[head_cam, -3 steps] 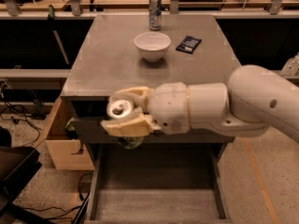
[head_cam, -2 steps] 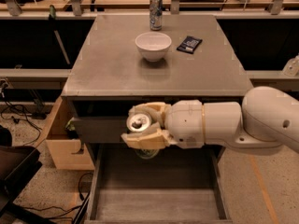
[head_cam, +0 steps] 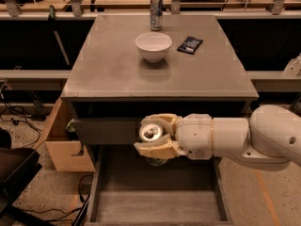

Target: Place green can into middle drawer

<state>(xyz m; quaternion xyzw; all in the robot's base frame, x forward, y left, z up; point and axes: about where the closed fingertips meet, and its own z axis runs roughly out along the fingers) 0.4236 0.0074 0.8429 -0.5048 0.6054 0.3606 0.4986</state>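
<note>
As the arm is carrying its load lower and further right than a second ago, the cream-coloured two-finger gripper (head_cam: 150, 134) is hanging in front of the cabinet, its fingers (head_cam: 157, 120) clamping the short green-and-white drink can (head_cam: 150, 132) between them. That is bringing the can above the rear of the wide shallow grey drawer tray (head_cam: 155, 204) lying open below the fingers, so release is looking close. Far behind the fingers, the grey worktop (head_cam: 108, 74) is carrying one tall silver-blue can (head_cam: 156, 12), one white bowl (head_cam: 153, 46) and one dark packet (head_cam: 190, 44); there is one green can and one open drawer.
</note>
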